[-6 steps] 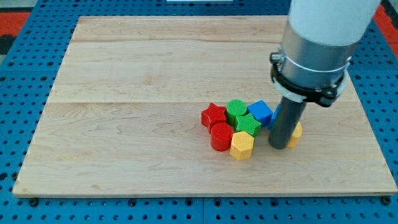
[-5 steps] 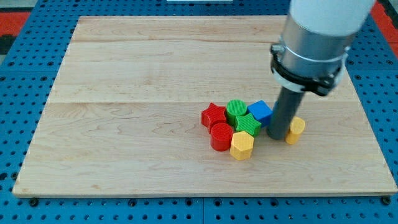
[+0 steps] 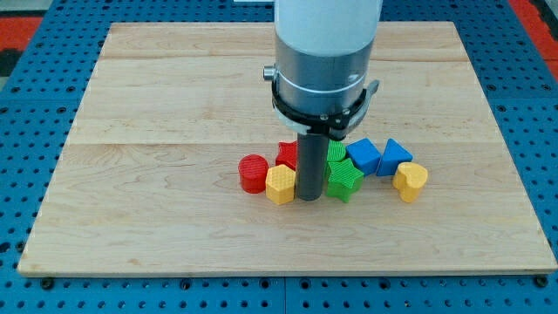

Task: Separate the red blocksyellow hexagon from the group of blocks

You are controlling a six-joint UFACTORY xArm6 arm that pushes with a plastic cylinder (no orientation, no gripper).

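My tip (image 3: pixel 308 198) stands between the yellow hexagon (image 3: pixel 280 185) on its left and the green star (image 3: pixel 346 178) on its right, touching or nearly touching the hexagon. The red cylinder (image 3: pixel 253 173) sits just left of the hexagon. A red block (image 3: pixel 286 154), its star shape mostly hidden by the rod, lies behind the hexagon. A green cylinder (image 3: pixel 336 152) peeks out behind the green star.
A blue cube (image 3: pixel 364 157), a blue triangle (image 3: pixel 395 156) and a yellow heart-shaped block (image 3: pixel 410 180) lie to the right of the group. The wooden board (image 3: pixel 174 105) rests on a blue pegboard.
The rod moved from the group's right side to its middle. The yellow hexagon and red cylinder were pushed left. The blue triangle and the yellow block are now uncovered.
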